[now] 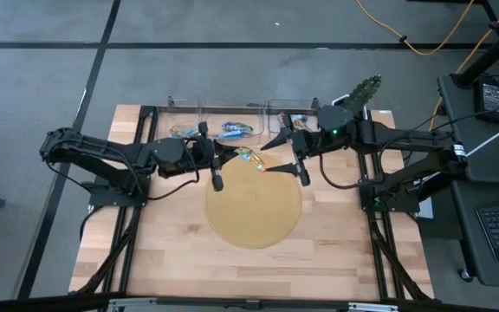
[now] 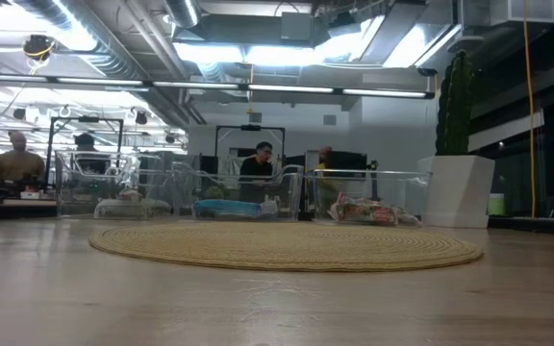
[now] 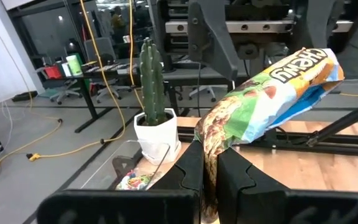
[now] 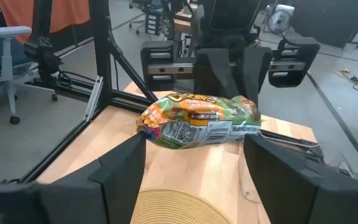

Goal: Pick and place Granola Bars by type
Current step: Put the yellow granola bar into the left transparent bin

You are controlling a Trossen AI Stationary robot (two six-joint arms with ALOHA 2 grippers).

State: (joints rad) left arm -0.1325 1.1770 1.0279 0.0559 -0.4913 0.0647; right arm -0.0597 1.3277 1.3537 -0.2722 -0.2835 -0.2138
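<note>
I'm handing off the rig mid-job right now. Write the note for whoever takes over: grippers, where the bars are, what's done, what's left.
Left gripper: shut on a multicoloured granola bar, held in the air above the far edge of the round mat.
Right gripper: open, facing that bar, holding nothing.
Done: blue bars lie in the middle clear bin; multicoloured bars lie in the right clear bin.
Left: the held bar probably goes to the right bin, perhaps by handover. No bars show on the mat.

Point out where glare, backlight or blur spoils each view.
Low view: bright ceiling lights, dim bins. Left wrist view: sharp granola bar in the left gripper, room softer. Right wrist view: right gripper fingers blurred up close. High view: evenly lit mat.
</note>
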